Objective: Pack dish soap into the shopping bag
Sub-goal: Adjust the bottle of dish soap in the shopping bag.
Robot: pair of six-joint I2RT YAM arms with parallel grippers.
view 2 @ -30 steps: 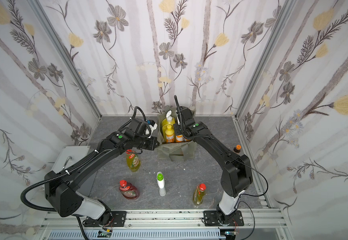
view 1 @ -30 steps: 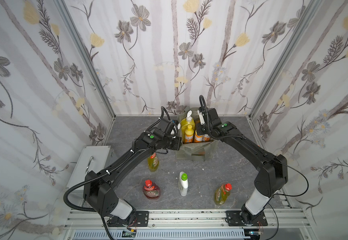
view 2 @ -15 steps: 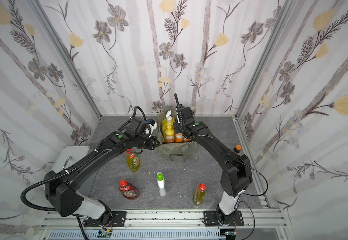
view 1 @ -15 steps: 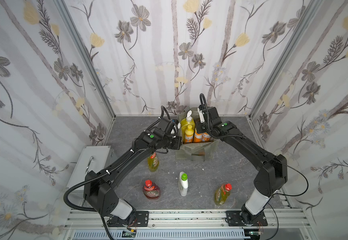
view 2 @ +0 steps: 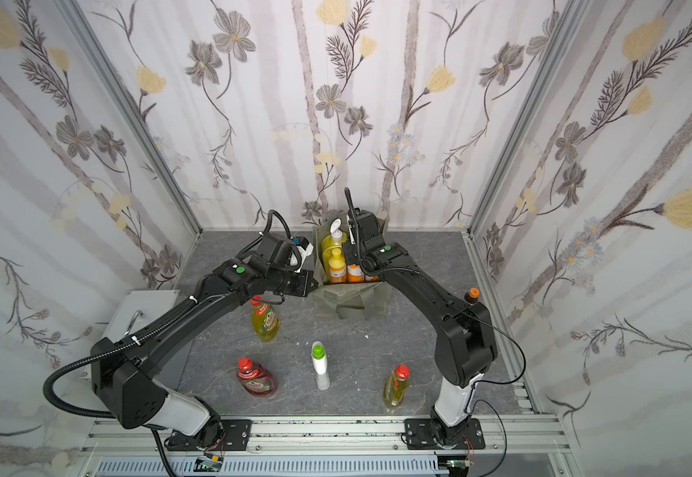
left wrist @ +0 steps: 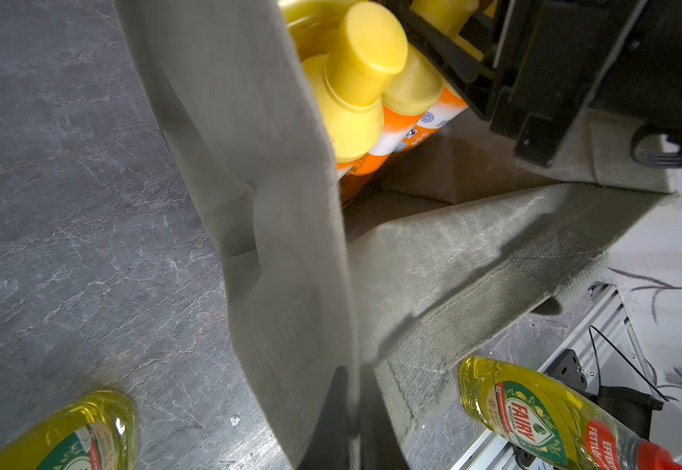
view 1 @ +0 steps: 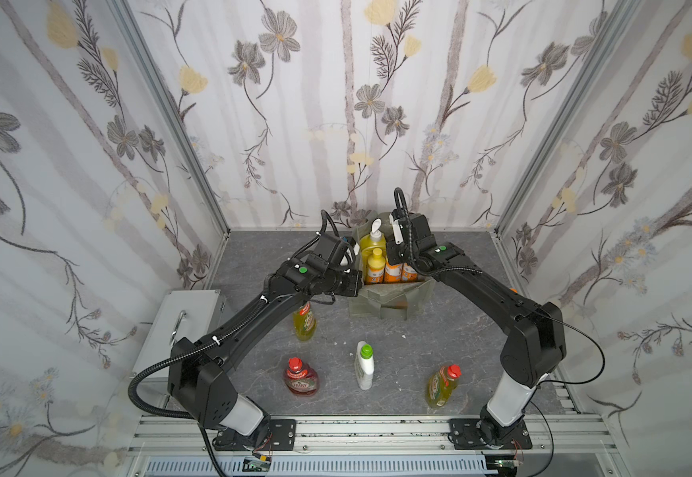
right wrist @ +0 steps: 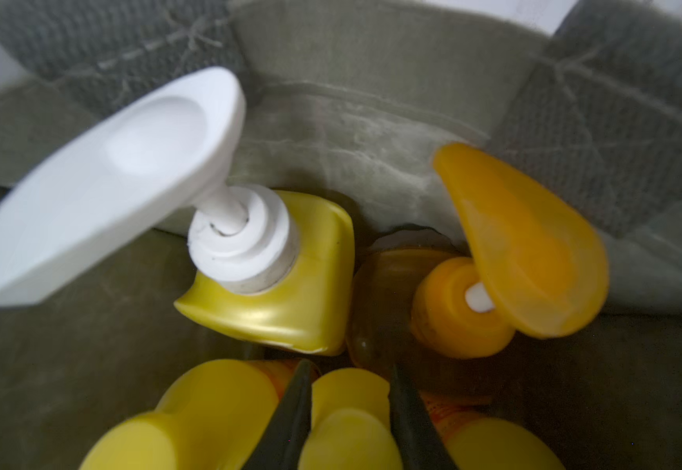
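The left gripper (left wrist: 354, 376) pinches the wall of the shopping bag (left wrist: 290, 203); the right gripper (right wrist: 349, 378) clasps 1 yellow-capped orange bottle (right wrist: 351, 431) inside.

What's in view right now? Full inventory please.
table: 1, grey stone-look
shopping bag: 1, grey-green, table's back centre
yellow pump bottle: 1, white pump, in bag
orange pump bottle: 1, orange, in bag
orange yellow-capped bottles: 3, in bag
yellow-green red-capped bottles: 2, on table; beside bag, front right
red bottle: 1, red cap, front left
white green-capped bottle: 1, front centre
metal box: 1, grey, left edge
orange-topped item: 1, behind right arm, unclear
left gripper: shut on bag wall
right gripper: shut on one of the orange yellow-capped bottles
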